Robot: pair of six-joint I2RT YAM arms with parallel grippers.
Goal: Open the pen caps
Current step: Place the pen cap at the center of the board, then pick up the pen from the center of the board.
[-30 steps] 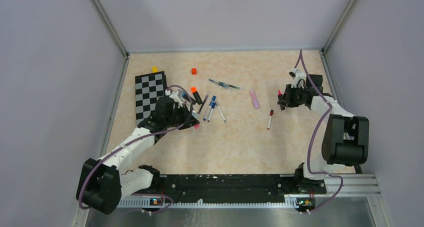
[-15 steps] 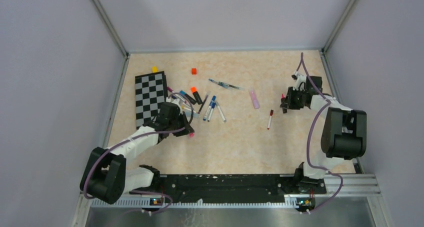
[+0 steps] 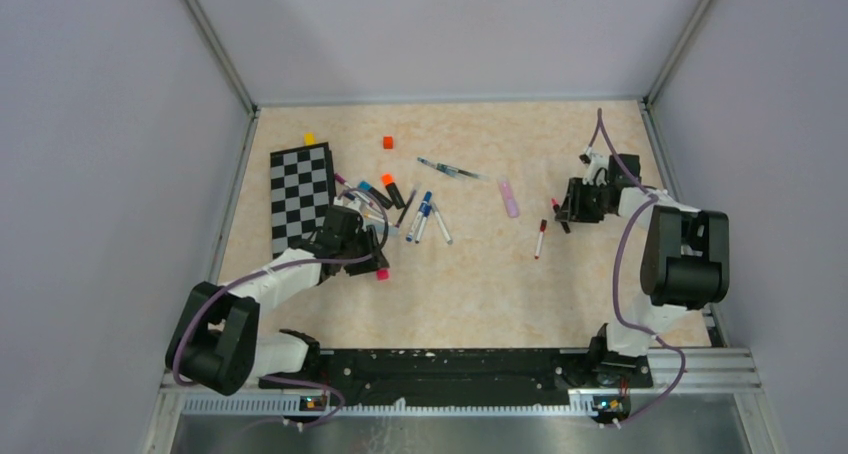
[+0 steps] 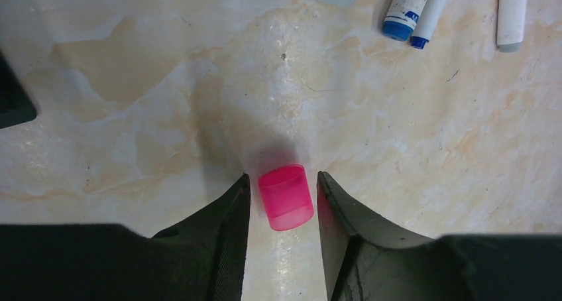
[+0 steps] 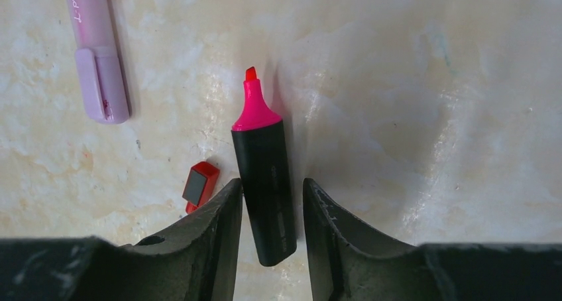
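On the table [image 3: 480,284], seen from above, the left gripper [image 3: 377,258] sits low at a pink cap [image 3: 382,273], and the right gripper [image 3: 563,211] is low at the far right. Left wrist: jaws spread, with the cap lying loose between them. Right wrist: jaws parted around an uncapped black highlighter [image 5: 265,181], with a gap on its right side.

A marbled beige table [image 3: 480,274] is seen. On it, a pink cap [image 4: 285,197] lies between the parted fingers of the left gripper [image 4: 283,177], with slim gaps on either side. Blue-tipped white pens [image 4: 411,9] are found ahead of it, to the right. Between the spread fingers of the right gripper [image 5: 272,181] an uncapped black highlighter [image 5: 265,175] is laid flat, pink tip pointing away. A small red piece [image 5: 199,185] lies just left of it and a lilac highlighter [image 5: 99,56] farther ahead-left.
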